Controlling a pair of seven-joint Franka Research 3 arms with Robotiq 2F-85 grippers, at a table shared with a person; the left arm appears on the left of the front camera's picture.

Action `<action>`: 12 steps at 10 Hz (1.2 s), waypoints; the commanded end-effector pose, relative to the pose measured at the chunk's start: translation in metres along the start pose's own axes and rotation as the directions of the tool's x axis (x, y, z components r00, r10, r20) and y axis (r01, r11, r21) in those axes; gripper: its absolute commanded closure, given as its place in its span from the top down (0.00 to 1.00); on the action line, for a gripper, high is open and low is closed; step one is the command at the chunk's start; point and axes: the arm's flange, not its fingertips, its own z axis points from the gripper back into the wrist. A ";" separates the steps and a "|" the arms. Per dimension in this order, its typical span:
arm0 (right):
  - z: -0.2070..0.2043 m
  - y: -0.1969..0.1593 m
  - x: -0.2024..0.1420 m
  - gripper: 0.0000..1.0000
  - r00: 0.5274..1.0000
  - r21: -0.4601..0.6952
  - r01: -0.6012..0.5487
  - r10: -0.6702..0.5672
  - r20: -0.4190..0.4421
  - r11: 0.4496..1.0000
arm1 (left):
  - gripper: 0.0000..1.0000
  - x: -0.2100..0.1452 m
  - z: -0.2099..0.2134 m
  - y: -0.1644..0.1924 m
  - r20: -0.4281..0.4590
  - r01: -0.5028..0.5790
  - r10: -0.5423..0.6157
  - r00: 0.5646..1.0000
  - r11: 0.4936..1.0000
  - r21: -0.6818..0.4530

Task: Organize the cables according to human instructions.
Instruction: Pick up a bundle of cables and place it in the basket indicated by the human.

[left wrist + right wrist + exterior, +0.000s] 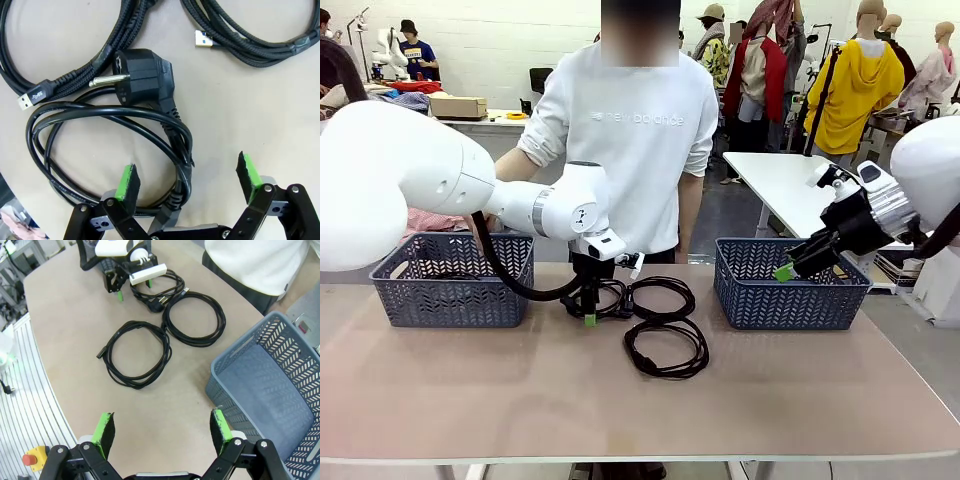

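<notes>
Clearly the left gripper point(187, 172) is released: its pads stand wide apart, astride the lower arc of the cord point(100, 117) in the bottom half of its wrist view, holding nothing. The cord's turns lie loose, so a pinch could catch one strand and pull the coil apart. Its plug point(142, 75) sits just beside a braided cable point(65, 80) at upper left, which may drag along. The right gripper point(162, 427), likewise spread and empty, hangs near the basket point(235, 365); the cables point(665, 345) lie mid-table.
</notes>
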 end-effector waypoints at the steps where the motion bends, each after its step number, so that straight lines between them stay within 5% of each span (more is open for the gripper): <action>1: -0.001 -0.003 0.000 1.00 0.999 0.017 -0.018 0.018 0.026 1.000 | 1.00 0.002 0.002 0.003 -0.025 -0.015 0.016 1.000 0.999 0.029; 3: -0.001 -0.003 0.000 1.00 0.999 0.017 -0.018 0.018 0.026 1.000 | 1.00 0.001 -0.002 0.003 -0.027 -0.004 0.005 1.000 1.000 0.027; 4: -0.001 -0.003 0.000 1.00 0.999 0.017 -0.018 0.018 0.026 1.000 | 0.81 0.001 -0.003 0.003 -0.029 -0.002 0.003 1.000 1.000 0.031; 5: -0.001 -0.003 0.000 1.00 0.999 0.017 -0.018 0.018 0.026 1.000 | 0.81 0.000 -0.004 0.003 -0.025 -0.003 0.004 1.000 0.999 0.034; 6: -0.001 -0.003 0.000 1.00 0.999 0.017 -0.018 0.018 0.026 1.000 | 0.62 0.000 -0.004 0.003 -0.019 -0.002 0.002 1.000 0.999 0.033; 7: -0.001 -0.003 0.000 1.00 0.999 0.017 -0.018 0.018 0.026 1.000 | 0.75 0.000 -0.005 0.003 -0.018 0.000 0.001 1.000 1.000 0.029; 8: -0.001 -0.003 0.000 1.00 0.999 0.017 -0.018 0.018 0.026 1.000 | 0.42 0.000 -0.005 0.003 -0.014 0.001 0.000 1.000 1.000 0.029; 9: -0.001 -0.003 0.000 1.00 0.999 0.017 -0.018 0.018 0.026 1.000 | 0.56 -0.001 -0.005 0.003 -0.014 0.002 -0.001 1.000 1.000 0.027; 10: -0.001 -0.003 0.000 1.00 0.999 0.017 -0.018 0.018 0.026 1.000 | 0.57 -0.001 -0.004 0.003 -0.015 0.001 -0.001 1.000 1.000 0.024; 11: -0.001 -0.003 0.000 1.00 0.999 0.017 -0.018 0.018 0.026 1.000 | 0.37 -0.002 -0.004 0.003 -0.013 0.001 -0.001 1.000 1.000 0.020; 12: -0.001 -0.003 0.000 1.00 0.999 0.017 -0.018 0.018 0.026 1.000 | 0.38 -0.002 -0.004 0.003 -0.013 0.002 -0.002 1.000 1.000 0.017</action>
